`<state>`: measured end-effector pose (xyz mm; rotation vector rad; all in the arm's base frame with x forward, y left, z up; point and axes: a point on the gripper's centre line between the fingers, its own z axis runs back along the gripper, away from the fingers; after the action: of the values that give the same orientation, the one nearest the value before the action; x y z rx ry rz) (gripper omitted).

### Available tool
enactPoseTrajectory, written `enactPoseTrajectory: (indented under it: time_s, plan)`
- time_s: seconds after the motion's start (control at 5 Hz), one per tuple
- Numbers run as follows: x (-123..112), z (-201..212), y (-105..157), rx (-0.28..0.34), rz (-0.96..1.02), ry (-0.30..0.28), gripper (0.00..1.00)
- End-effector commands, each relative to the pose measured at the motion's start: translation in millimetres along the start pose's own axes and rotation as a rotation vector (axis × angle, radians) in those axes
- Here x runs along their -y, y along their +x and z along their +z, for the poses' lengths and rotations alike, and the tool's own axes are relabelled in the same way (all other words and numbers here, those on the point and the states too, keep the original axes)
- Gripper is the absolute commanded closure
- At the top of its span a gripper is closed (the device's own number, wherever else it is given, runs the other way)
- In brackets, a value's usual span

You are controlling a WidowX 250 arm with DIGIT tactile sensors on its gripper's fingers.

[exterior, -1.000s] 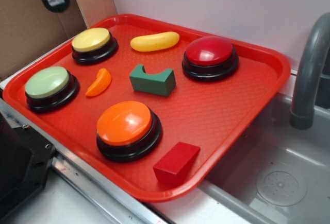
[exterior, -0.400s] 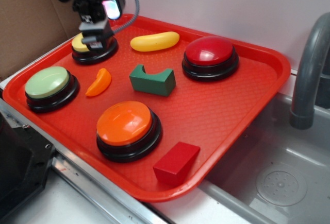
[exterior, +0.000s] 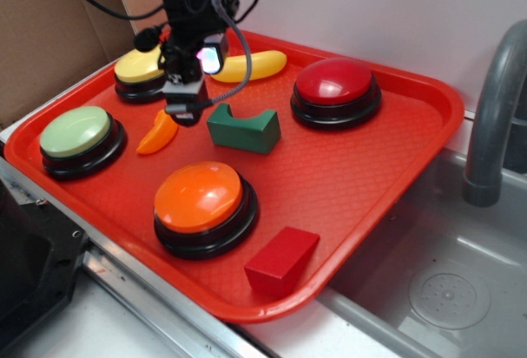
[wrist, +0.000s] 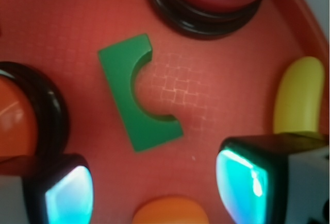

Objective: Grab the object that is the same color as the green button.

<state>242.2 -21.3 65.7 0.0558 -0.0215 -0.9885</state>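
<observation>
The dark green notched block (exterior: 243, 127) lies near the middle of the red tray (exterior: 387, 169); in the wrist view the block (wrist: 129, 100) sits ahead of my fingers with its notch facing right. My gripper (exterior: 188, 111) hangs just left of the block, above the orange wedge (exterior: 158, 132). The gripper (wrist: 154, 188) is open, glowing pads (wrist: 69, 195) wide apart, nothing between them but tray and the wedge (wrist: 170, 211) below. The pale green button (exterior: 76, 132) sits at the tray's left edge.
A yellow button (exterior: 140, 68) is partly behind my arm, a yellow banana-shaped piece (exterior: 259, 63) and a red button (exterior: 335, 85) lie at the back. An orange button (exterior: 200, 197) and red block (exterior: 282, 259) lie in front. A sink (exterior: 445, 292) with faucet (exterior: 494, 119) is at right.
My gripper has come down from the top left corner, past the yellow button, to a spot just left of the green block. Nothing on the tray has moved.
</observation>
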Motion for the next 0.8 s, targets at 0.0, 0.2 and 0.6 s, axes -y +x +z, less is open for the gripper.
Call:
enactPoseTrajectory:
  time_s: [0.0, 0.2, 0.6]
  plan:
    - [8.8, -16.7, 28.8, -0.007, -0.109, 0.025, 0.00]
    - [10.7, -17.3, 21.8, -0.007, -0.101, 0.053, 0.00]
    - [12.3, -16.8, 19.2, -0.027, -0.012, 0.070, 1.00]
